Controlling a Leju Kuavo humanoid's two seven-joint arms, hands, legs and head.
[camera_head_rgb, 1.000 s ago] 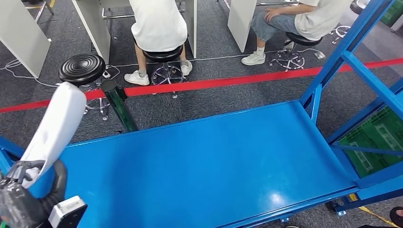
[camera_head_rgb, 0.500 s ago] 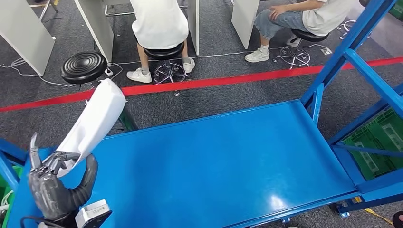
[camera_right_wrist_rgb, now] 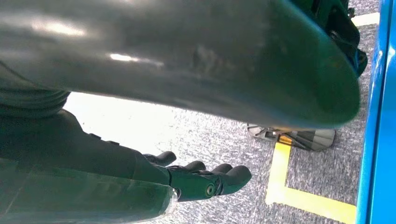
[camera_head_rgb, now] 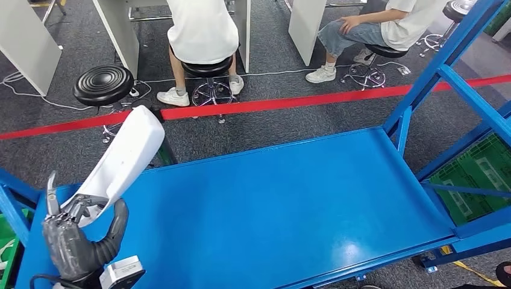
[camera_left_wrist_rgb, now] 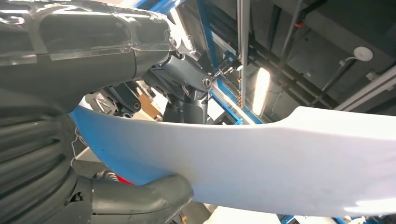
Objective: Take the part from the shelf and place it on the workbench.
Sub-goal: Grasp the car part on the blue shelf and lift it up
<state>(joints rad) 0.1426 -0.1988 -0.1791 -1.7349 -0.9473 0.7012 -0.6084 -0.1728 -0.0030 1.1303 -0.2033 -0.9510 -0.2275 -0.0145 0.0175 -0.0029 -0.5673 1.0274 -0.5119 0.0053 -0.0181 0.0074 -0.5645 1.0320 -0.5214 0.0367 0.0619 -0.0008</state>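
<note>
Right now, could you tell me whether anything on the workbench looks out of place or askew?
Nothing stands out. The left hand holds the white part tilted up over the blue workbench, not yet set down.

No readable text, label, brand, number or sign shows on anything here.
</note>
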